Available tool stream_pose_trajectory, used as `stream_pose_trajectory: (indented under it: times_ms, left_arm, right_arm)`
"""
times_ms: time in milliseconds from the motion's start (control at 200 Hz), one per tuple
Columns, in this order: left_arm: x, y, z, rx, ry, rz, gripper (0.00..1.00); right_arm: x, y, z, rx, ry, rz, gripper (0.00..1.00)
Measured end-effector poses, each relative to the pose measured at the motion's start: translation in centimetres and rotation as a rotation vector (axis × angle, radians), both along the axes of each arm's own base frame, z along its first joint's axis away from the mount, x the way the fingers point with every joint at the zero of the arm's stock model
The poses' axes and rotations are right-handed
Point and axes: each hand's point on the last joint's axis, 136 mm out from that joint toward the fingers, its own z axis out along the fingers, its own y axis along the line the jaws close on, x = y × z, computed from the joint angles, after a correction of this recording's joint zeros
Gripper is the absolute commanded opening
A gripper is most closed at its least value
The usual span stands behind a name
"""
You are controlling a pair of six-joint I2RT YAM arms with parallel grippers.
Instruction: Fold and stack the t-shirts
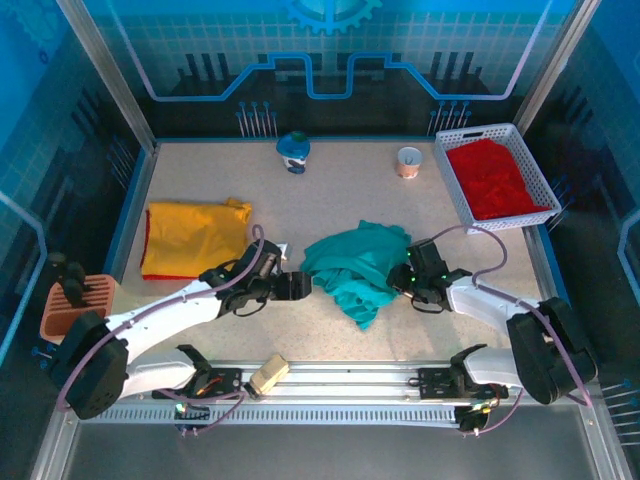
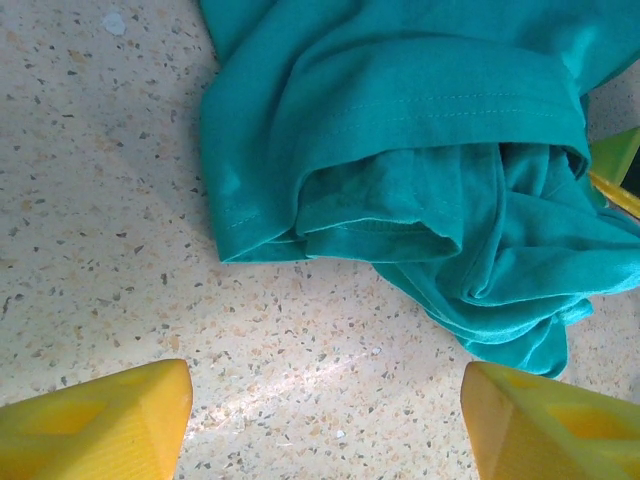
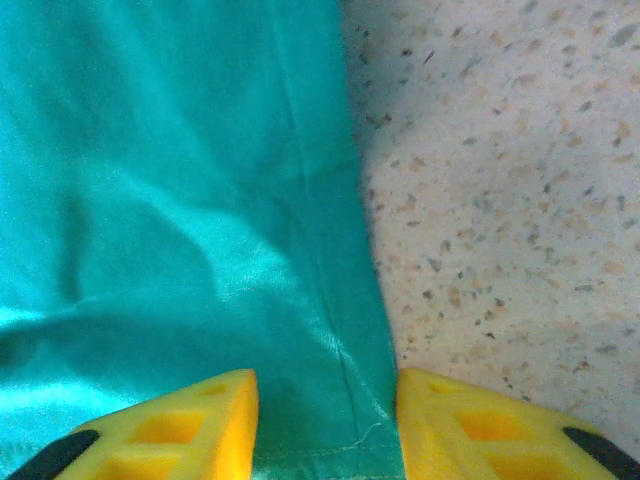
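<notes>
Crumpled teal-green cotton t-shirt (image 1: 360, 268) sits mid-table, bunched, no clear long axis, squarely between our two arms. Our right gripper (image 3: 325, 425) is nearer: it's at the shirt's right edge, fingers part-way apart astride a flat hem, not pinching it. Our left gripper (image 2: 325, 420) is spread wide, empty, over bare speckled tabletop (image 2: 120, 250), shirt just ahead. Both forearms low, angled inward.

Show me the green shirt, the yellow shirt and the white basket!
green shirt (image 1: 360, 262): top view, middle of the crumpled heap.
yellow shirt (image 1: 195, 238): top view, middle of the folded cloth.
white basket (image 1: 476, 131): top view, its far rim.
</notes>
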Motion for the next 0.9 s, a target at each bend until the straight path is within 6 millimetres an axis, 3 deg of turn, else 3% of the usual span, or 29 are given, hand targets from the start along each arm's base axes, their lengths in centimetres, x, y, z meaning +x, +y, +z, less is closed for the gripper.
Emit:
stream_pose_trajectory:
  times_ms: [205,390,525,725,896]
  left_arm:
    - [-0.1,0.7,0.6,-0.001,-0.034,0.017,0.72]
    - [-0.4,1.3,0.3,0.028,-0.029,0.024,0.72]
    - [-0.5,1.6,0.6,0.036,-0.035,0.028,0.72]
    - [-0.5,1.7,0.7,0.036,-0.043,0.033,0.72]
    - [-0.6,1.8,0.8,0.033,-0.045,0.034,0.72]
  right_arm:
    - [-0.2,0.0,0.3,0.014,-0.001,-0.014,0.00]
    - [-0.1,-0.5,2.7,0.016,-0.064,-0.027,0.00]
    - [1.5,-0.3,6.6,0.006,-0.149,-0.015,0.00]
    - [5.5,1.1,13.8,0.011,-0.317,0.027,0.00]
    - [10.5,3.7,18.7,0.042,-0.420,0.074,0.00]
